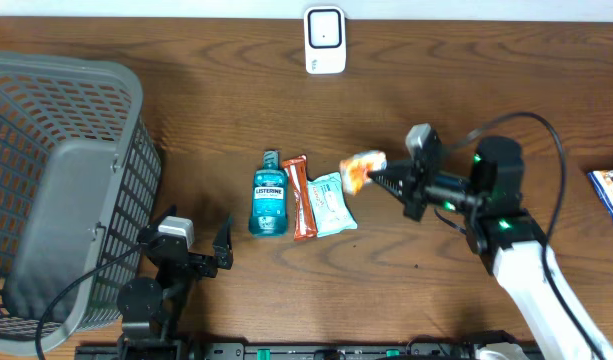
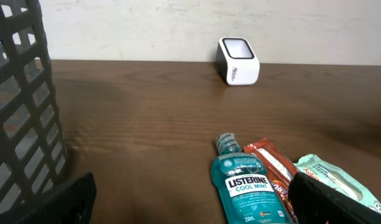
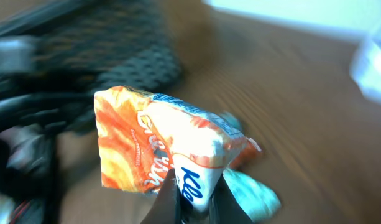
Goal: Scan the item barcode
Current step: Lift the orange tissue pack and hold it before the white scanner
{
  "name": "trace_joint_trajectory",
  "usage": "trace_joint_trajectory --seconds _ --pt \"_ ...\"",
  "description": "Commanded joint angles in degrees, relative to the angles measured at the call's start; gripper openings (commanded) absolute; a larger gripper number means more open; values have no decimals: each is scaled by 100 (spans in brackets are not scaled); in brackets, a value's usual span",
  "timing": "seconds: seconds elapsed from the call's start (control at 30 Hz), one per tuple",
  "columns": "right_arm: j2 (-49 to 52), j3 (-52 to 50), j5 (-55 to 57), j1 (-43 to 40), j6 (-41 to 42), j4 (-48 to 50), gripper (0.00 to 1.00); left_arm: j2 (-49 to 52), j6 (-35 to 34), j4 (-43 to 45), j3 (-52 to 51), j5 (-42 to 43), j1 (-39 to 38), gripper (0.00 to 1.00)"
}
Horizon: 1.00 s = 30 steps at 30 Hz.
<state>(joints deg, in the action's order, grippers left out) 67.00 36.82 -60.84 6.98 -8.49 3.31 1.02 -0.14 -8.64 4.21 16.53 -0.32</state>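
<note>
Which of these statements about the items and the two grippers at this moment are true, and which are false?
1. The right gripper is shut on the orange tissue pack, holding it off the table. True.
2. The mouthwash bottle lies inside the basket. False: it lies flat on the table, right next to the snack bar and outside the basket.
3. The left gripper is open and holds nothing. True.
4. The scanner stands at the near edge, between the two arms. False: it stands at the far edge of the table, apart from every item.
</note>
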Motion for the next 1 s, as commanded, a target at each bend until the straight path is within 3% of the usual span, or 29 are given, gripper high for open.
trace_joint_trajectory --seconds 0.0,0.1,0.43,0.73,0.83,0.97 --pt "-457 -7 -2048 -28 -1447 -4 1 -4 35 -120 -105 31 24 98" --pt "-750 -7 -2868 -26 -1786 -20 1 -4 35 -120 -105 31 24 99" --pt "-1440 -9 -2868 616 -1860 -219 1 -4 35 -120 -105 31 24 98" --pt "-1491 -9 -2555 629 -1770 -223 1 -4 35 -118 -105 31 24 98" --pt "-1362 -9 -1423 629 -837 -166 1 -4 35 -120 -105 31 24 98" --pt "-1010 -9 463 629 1193 122 1 -4 35 -118 -105 33 24 98"
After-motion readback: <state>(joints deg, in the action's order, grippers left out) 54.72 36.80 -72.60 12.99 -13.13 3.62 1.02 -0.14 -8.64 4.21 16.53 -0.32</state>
